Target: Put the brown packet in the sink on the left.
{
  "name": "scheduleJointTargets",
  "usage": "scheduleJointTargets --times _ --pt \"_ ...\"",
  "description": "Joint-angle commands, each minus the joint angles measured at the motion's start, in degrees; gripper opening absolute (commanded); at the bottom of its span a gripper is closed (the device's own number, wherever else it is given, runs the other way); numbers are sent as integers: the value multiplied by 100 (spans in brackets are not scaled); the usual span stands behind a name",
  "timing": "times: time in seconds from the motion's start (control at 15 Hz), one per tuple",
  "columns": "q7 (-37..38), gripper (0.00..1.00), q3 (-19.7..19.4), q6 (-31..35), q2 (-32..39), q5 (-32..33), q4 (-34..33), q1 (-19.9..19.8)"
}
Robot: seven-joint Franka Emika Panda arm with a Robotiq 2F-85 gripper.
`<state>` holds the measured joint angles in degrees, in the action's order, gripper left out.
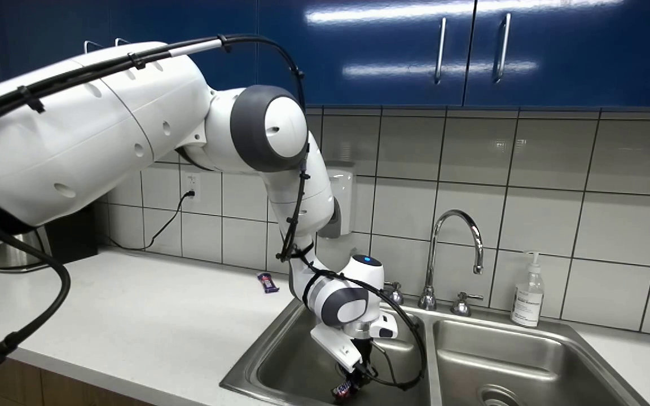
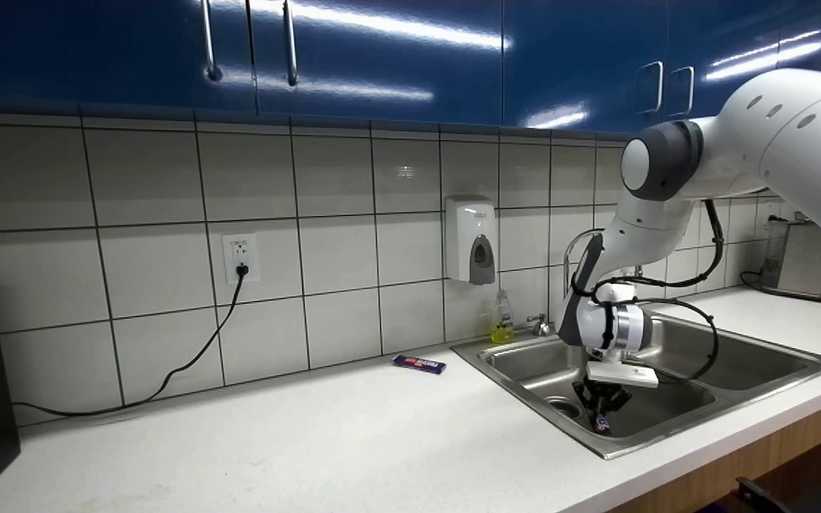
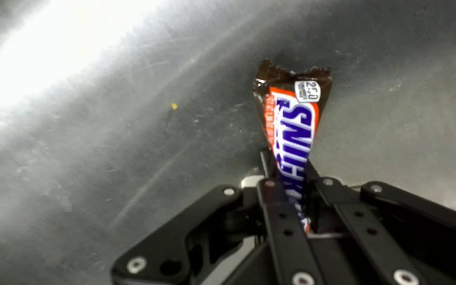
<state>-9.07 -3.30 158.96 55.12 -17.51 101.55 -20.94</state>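
The brown packet [image 3: 294,114] has a red, white and blue label. In the wrist view it narrows between the fingers and its wide brown end sticks out past them. My gripper [image 3: 289,168] is shut on it; the packet's lower part is partly hidden by the fingers. In both exterior views the gripper [image 1: 357,373] [image 2: 599,399] points down inside a basin of the steel sink [image 1: 260,352] [image 2: 720,405], the left basin in an exterior view. The packet shows small below the fingers [image 1: 343,390] [image 2: 601,425]. I cannot tell whether it touches the basin floor.
A purple packet [image 1: 267,282] [image 2: 419,364] lies on the white counter [image 2: 275,434] by the tiled wall. A tall faucet [image 1: 431,265] and a pump bottle [image 1: 527,304] stand behind the sink. A bottle of yellow liquid [image 2: 502,328] stands at the sink corner. A divider [image 1: 433,361] separates the basins.
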Motion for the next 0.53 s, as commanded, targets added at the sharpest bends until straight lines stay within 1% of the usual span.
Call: scheduleJointTargets --times 0.0,0.2,0.47 --pt "214 47 56 -33 35 166 -108 -79" --pt "228 71 59 -19 -4 158 -82 -72" --pt "221 100 55 2 -98 167 -37 -52"
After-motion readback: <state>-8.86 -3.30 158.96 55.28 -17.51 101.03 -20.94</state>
